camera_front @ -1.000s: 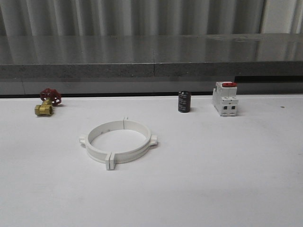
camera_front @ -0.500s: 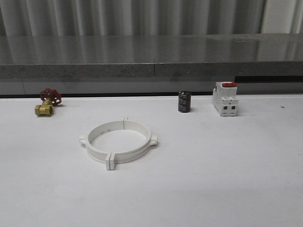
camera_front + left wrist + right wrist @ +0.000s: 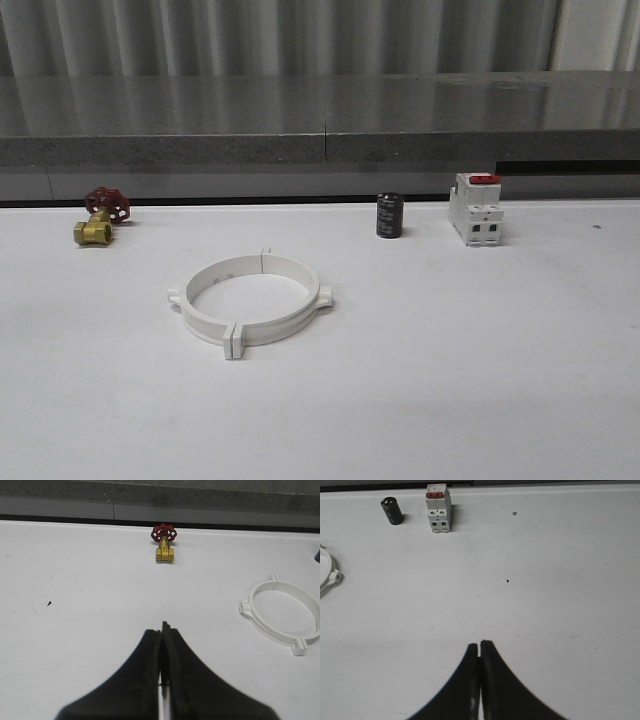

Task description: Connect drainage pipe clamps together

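The two white drainage pipe clamps lie flat on the white table, left of centre, their end tabs meeting so that they form one ring. The ring also appears in the left wrist view, and one lug of it in the right wrist view. My left gripper hovers over bare table well away from the ring, its black fingers pressed together and holding nothing. My right gripper is likewise shut and empty, over bare table on the ring's other side.
A brass valve with a red handwheel sits at the back left. A small black cylinder and a white breaker with a red top stand at the back right. A grey ledge runs behind the table.
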